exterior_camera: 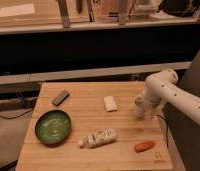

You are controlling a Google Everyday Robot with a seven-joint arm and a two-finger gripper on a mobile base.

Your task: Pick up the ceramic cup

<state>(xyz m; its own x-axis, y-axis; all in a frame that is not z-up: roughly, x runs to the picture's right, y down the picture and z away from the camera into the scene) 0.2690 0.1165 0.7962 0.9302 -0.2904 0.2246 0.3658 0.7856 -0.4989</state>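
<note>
The ceramic cup point(138, 103) is a small white round shape on the right side of the wooden table point(83, 150). It is partly covered by my arm's end. My gripper point(141, 112) hangs down from the white arm point(165, 87), which reaches in from the right. The gripper is near the cup, well above the table. I cannot tell whether it touches or holds the cup.
A green bowl point(52, 127) sits at the front left. A white labelled bottle point(99, 138) lies at the front middle. A flat white block point(110, 103) lies left of the cup. An orange-red object point(144, 146) lies at the front right. A dark grey bar point(60, 97) lies at the back left.
</note>
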